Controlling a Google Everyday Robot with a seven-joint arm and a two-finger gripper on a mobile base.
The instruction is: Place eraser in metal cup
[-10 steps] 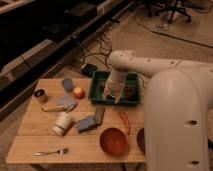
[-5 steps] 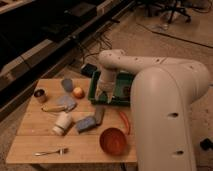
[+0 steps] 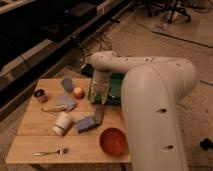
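Misgrasp risk existed: the gripper (image 3: 100, 103), about half open, hung behind the eraser (image 3: 99, 116) just beside the blue pad (image 3: 85, 123).

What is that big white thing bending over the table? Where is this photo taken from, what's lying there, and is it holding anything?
The big white shape is a robot's arm. It reaches in from the right and bends down to its gripper, the part that grasps things. There is one camera, looking down along the arm; where it is mounted isn't known.

The gripper is over the back of the wooden table, behind a dark grey-brown oblong eraser. It does not have hold of it.

Beside the eraser lies a blue-grey sponge-like pad, then a white cylinder. Nearer the front are a red bowl and a fork. At the far left stands a small shiny metal cup, with a blue-grey plastic cup and a round fruit nearby. A green tray sits under the gripper.
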